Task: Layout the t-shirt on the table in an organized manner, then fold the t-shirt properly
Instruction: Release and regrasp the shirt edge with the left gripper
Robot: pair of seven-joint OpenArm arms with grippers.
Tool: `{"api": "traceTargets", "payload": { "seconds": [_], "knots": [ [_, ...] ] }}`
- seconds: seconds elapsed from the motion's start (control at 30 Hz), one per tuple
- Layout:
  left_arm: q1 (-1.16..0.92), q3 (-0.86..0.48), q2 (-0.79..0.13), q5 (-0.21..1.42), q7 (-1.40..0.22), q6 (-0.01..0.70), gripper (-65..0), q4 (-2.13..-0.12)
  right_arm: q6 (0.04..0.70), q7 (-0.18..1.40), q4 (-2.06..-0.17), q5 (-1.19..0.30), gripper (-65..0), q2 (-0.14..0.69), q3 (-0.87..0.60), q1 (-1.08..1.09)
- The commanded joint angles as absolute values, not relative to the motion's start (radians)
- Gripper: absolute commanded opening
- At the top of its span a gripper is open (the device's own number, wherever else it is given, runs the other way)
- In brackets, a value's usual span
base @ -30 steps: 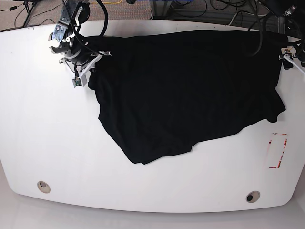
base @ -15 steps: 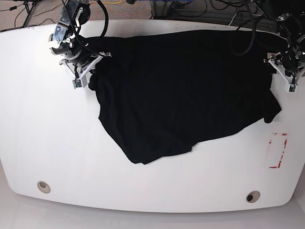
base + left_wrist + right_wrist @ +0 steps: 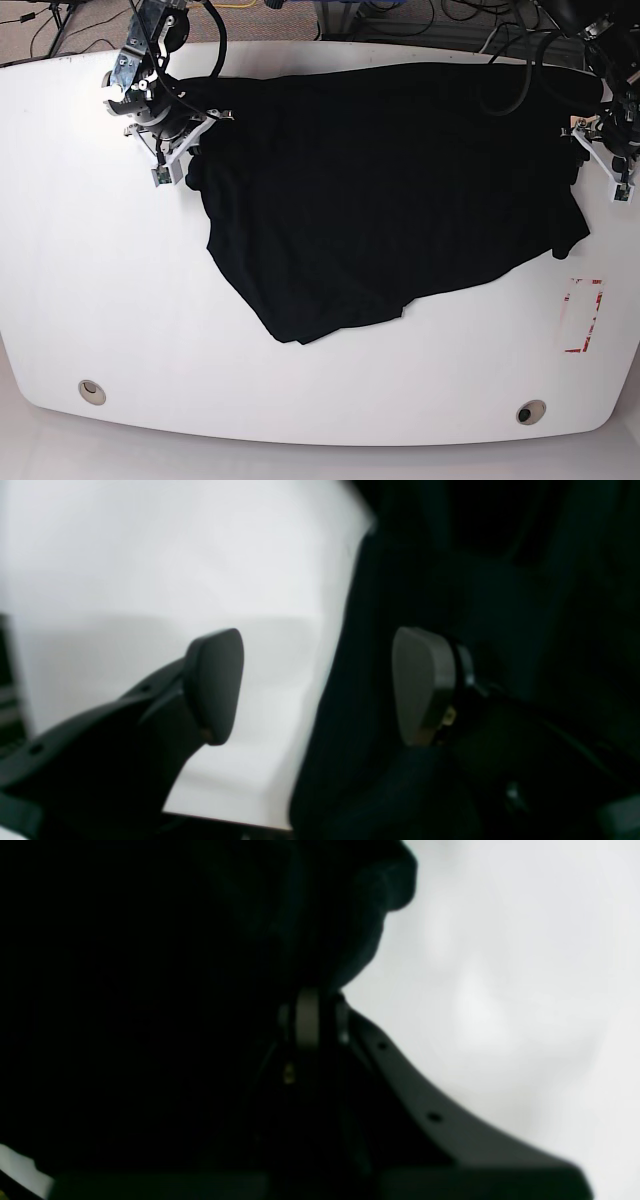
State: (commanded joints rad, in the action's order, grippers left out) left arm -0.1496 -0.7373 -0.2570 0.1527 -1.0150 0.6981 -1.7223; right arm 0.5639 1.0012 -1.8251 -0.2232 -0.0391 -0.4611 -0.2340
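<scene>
Base view shows the t-shirt (image 3: 390,190) spread crookedly across the far half of the tabletop (image 3: 110,300), lower hem bunched, so layout is unfinished and folding unstarted. Only the wrist views reveal grips: the left pincer (image 3: 317,685) gapes astride the shirt's edge, while the right pincer (image 3: 312,1015) is pinched onto cloth.

Left gripper (image 3: 592,150) shifted outward at t-shirt (image 3: 390,190) edge; cloth edge pulled in.
</scene>
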Motion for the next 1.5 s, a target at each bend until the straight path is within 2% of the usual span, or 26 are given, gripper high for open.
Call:
{"api": "traceTargets", "payload": {
  "seconds": [0.83, 0.93, 1.0, 1.03, 1.07, 1.13, 1.17, 1.5],
  "knots": [
    [-0.090, -0.727, -0.229, 0.202, -1.032, 0.698, -22.2, -1.531, 0.565, 1.000, -1.825, -0.223, -62.6, -0.050, -0.461, -0.232],
    [-0.091, -0.728, -0.231, 0.202, -1.032, 0.698, -32.9, -1.537, 0.565, 1.000, -1.825, -0.223, -62.6, -0.050, -0.461, -0.232],
    [-0.093, -0.730, -0.232, 0.202, -1.032, 0.698, -42.9, -1.538, 0.565, 1.000, -1.825, -0.223, -62.6, -0.050, -0.461, -0.232],
    [-0.093, -0.731, -0.234, 0.202, -1.032, 0.698, -45.7, -1.538, 0.565, 1.000, -1.825, -0.223, -62.6, -0.050, -0.461, -0.232],
    [-0.093, -0.733, -0.234, 0.202, -1.032, 0.698, -52.6, -1.538, 0.565, 1.000, -1.825, -0.223, -62.6, -0.050, -0.461, -0.232],
    [-0.093, -0.734, -0.234, 0.202, -1.032, 0.698, -61.8, -1.546, 0.565, 1.000, -1.825, -0.223, -62.6, -0.050, -0.461, -0.232],
    [-0.094, -0.734, -0.236, 0.202, -1.032, 0.698, -64.2, -1.552, 0.565, 1.000, -1.825, -0.223, -62.6, -0.050, -0.461, -0.232],
    [-0.163, -0.733, -0.232, 0.202, -1.035, 0.698, -65.0, -1.761, 0.565, 1.000, -1.825, -0.223, -62.6, -0.050, -0.461, -0.232]
  ]
}}
